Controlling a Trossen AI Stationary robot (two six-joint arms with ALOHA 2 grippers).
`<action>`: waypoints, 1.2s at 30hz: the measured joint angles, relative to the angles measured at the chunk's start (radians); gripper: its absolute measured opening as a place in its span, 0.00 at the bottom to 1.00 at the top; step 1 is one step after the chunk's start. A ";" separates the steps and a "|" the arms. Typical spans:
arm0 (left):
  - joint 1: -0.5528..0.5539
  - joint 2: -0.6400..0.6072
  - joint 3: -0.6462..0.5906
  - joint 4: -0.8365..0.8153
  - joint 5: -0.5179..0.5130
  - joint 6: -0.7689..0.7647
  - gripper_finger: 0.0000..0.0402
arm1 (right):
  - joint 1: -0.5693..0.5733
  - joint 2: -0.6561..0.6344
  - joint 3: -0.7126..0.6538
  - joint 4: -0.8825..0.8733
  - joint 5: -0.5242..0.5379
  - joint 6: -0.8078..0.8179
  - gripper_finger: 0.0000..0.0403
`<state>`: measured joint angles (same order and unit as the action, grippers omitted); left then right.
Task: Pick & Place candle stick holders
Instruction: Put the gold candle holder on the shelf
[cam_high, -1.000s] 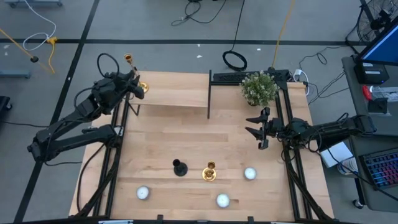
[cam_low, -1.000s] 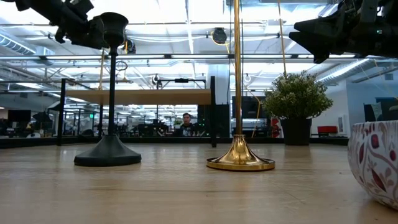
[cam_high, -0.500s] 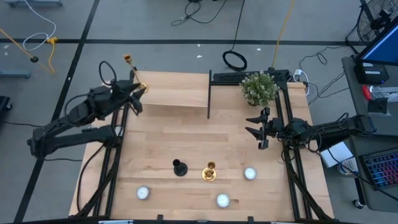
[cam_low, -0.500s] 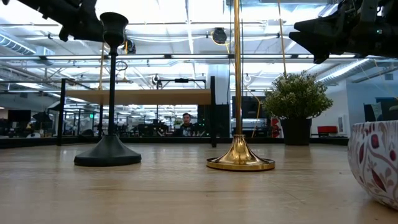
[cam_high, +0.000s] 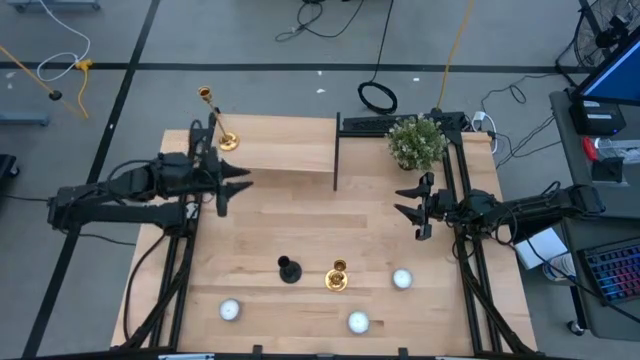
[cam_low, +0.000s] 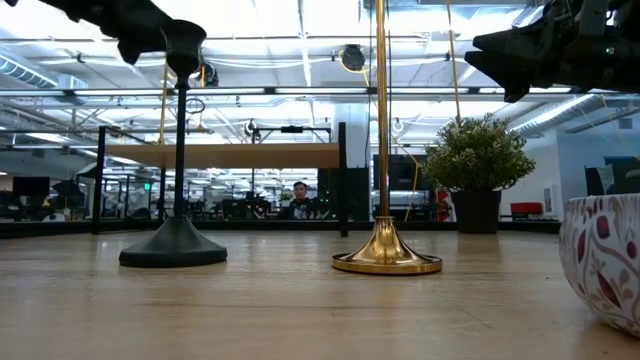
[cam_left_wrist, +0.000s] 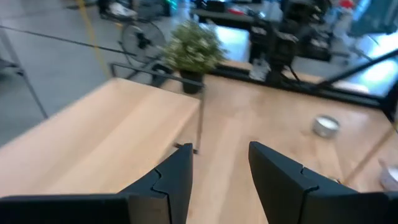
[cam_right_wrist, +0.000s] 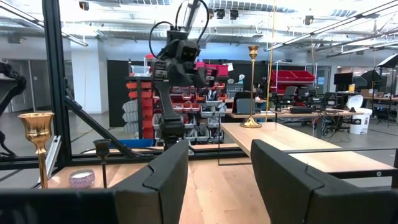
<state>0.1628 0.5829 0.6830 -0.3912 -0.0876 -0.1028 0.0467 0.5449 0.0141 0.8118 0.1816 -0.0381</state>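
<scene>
Setting: wooden table (cam_high: 300, 230) on a grey workshop floor, with a raised wooden shelf (cam_high: 285, 150) across its 11 to 12 o'clock edge.
Open room: broad bare wood lies at centre, between the two arms; the shelf top is mostly free.
Edges: bushy green plant (cam_high: 416, 142) stands at the 1 o'clock corner; three small white bowls (cam_high: 358, 322) sit along the 6 o'clock edge.
Shelf candlestick: shiny gold candlestick (cam_high: 217, 122) stands upright at the shelf's 10 o'clock corner, slim stem on a round flared base, free of any gripper.
Front pair: black candlestick (cam_high: 288, 269) and second gold candlestick (cam_high: 337, 276) stand upright side by side toward 6 o'clock, apart, each tall and thin on a flared foot.
Left gripper (cam_high: 237, 184): over the table's 9 o'clock side, just beside the shelf's front edge, fingers spread and holding nothing.
Right gripper (cam_high: 408, 204): waits at 3 o'clock, fingers parted, empty.
</scene>
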 joint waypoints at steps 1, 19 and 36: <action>-0.018 0.013 0.000 0.003 -0.007 0.000 0.41 | 0.000 0.000 0.000 0.000 0.000 0.000 0.42; -0.265 0.282 0.000 0.305 -0.018 0.029 0.41 | 0.000 0.000 0.000 0.000 0.000 0.000 0.42; -0.426 0.518 0.000 0.570 -0.016 0.068 0.41 | 0.000 0.000 0.000 0.000 0.000 0.000 0.42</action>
<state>-0.2630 1.1010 0.6830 0.1789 -0.1036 -0.0345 0.0467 0.5446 0.0143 0.8116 0.1818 -0.0380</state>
